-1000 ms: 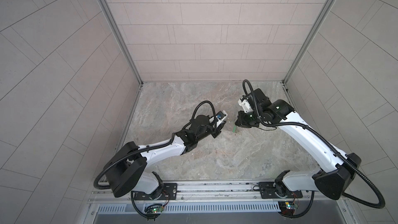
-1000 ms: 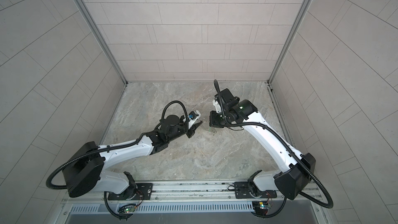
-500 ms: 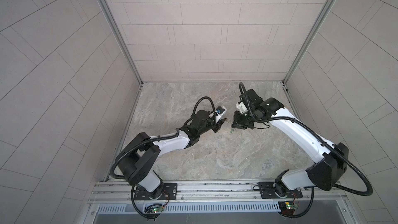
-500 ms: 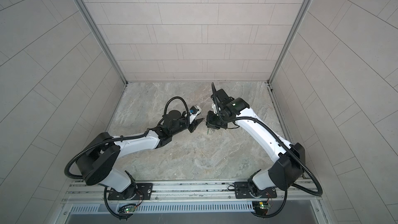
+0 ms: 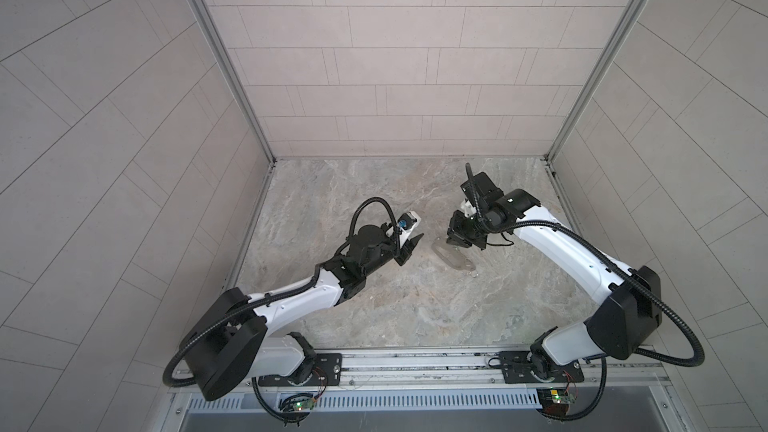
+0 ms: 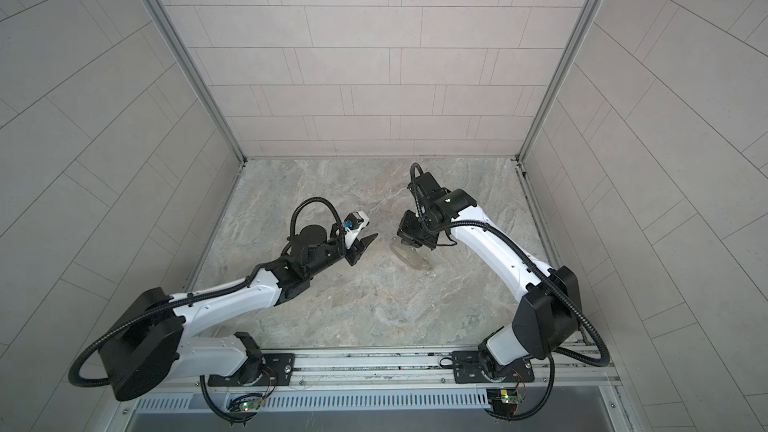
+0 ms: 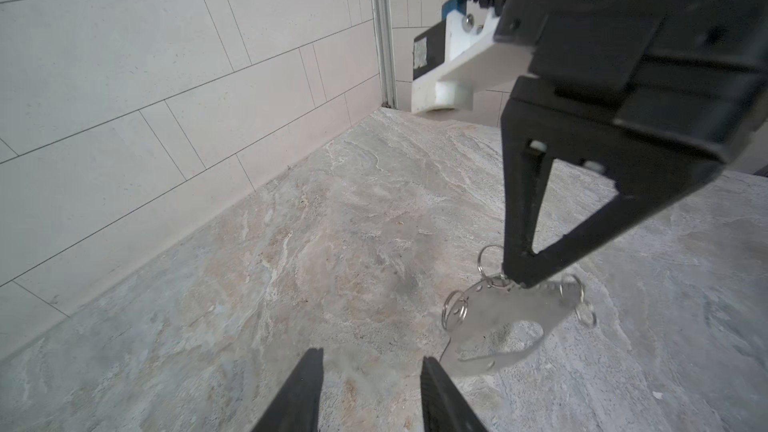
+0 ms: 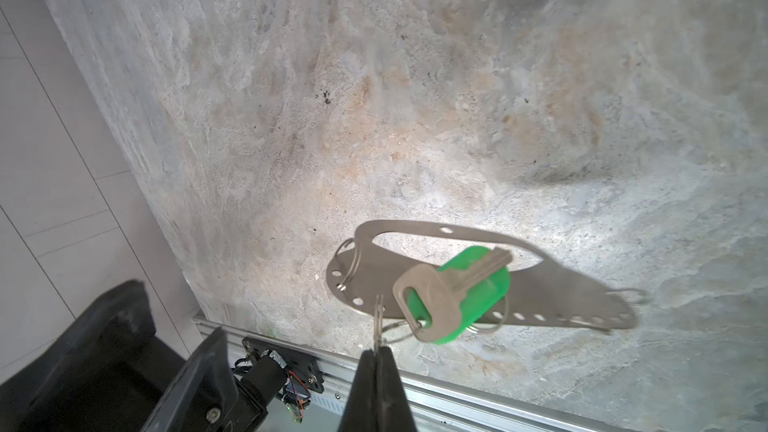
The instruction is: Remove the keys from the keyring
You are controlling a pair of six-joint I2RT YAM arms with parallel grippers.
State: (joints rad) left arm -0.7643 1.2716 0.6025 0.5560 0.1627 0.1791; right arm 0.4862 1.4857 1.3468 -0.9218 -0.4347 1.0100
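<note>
right wrist view showed the right gripper (image 8: 380, 351) with its fingers pressed together, pinching a small silver wire loop (image 8: 379, 313) on the edge of the keyring (image 8: 540, 288), a flat grey oblong metal plate with a long rounded slot. a silver metal key (image 8: 436, 297) lay over a bright green plastic tag (image 8: 490, 288), both hanging from another loop on that same edge. the key's head sat nearest the fingertips, and its blade pointed away from them, slantwise across the plate toward the slot.

in both top views the keyring (image 5: 451, 257) (image 6: 409, 257) was a little right of the middle of the marbled grey bench (image 5: 374, 305). its long axis ran from under the right gripper (image 5: 455, 242) toward the bench's front right corner. whether its far end touched the bench could not be told; that end was blurred in the right wrist view.

the left gripper (image 5: 415, 244) pointed at the keyring from the left. in the left wrist view its fingers (image 7: 311, 367) were spread with nothing between them, and the keyring (image 7: 482, 313) was just beyond them.

half a second before, the left gripper's tips had stood close to the right gripper. now they were drawn back, with bare bench between the two. the right gripper had kept about the same place.
</note>
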